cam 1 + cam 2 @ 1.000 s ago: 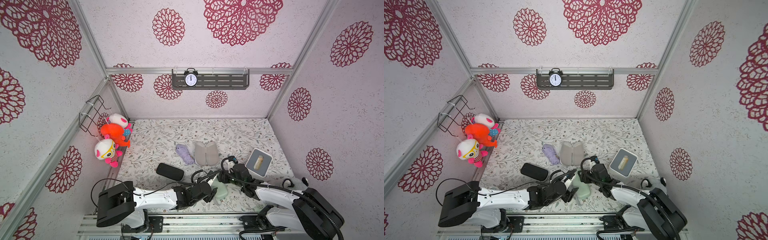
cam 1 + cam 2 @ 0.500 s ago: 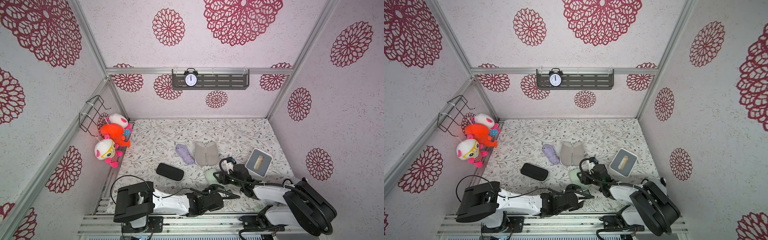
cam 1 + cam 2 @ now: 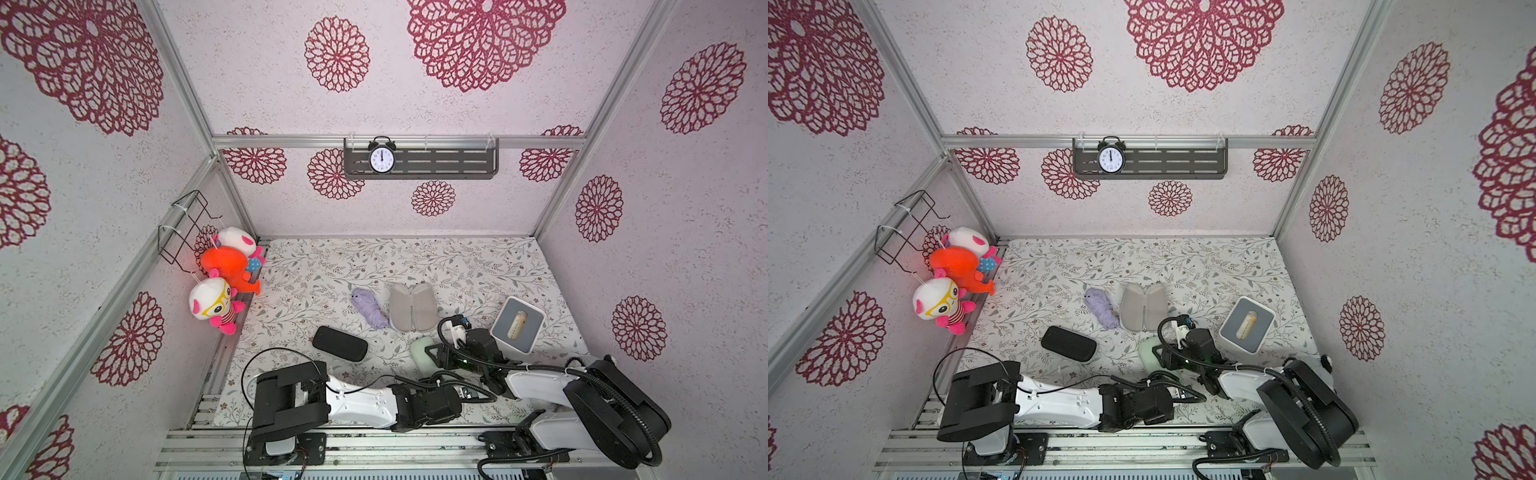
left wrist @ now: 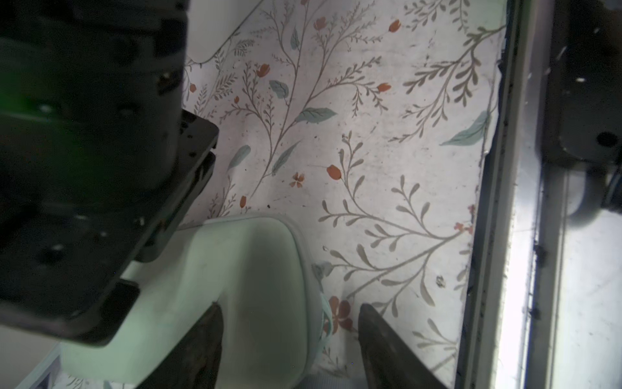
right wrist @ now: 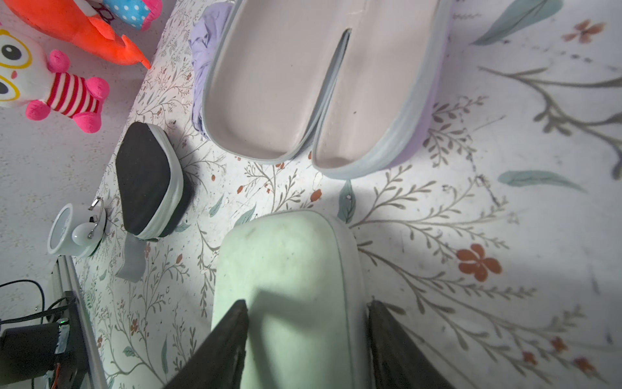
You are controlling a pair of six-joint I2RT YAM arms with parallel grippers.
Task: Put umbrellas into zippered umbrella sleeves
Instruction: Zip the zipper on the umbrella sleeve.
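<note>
The mint green case [image 3: 419, 351] is seen zipped shut, lying on the table [image 3: 478, 270] near the front edge, between the black case [image 3: 340, 343] and a white box [image 3: 517, 324] with a grey top. In the right wrist view the right fingers [image 5: 229, 343] are set on either side of this case [image 5: 286, 269], closed against its two long sides, so it is held where it lies. What is inside it cannot be told.

The left fingers [image 4: 383, 347] are spread wide and nothing is held between them. In the left wrist view one of them is seen in front of the mint green case [image 4: 252, 269] and the other over bare table; contact with the case cannot be told.

Behind the mint green case, the lilac case [image 3: 411, 307] is laid open flat with its pale grey lining up and nothing in either half. The lilac umbrella [image 3: 368, 307] is found on the table just beside it, on its left, folded. The black case is shut and is placed well to the left, apart from both arms. The same layout is shown in both top views [image 3: 1148, 349].

Plush toys [image 3: 226, 266] are hung on the left wall, and a clock [image 3: 381, 160] is kept on the rear shelf.
</note>
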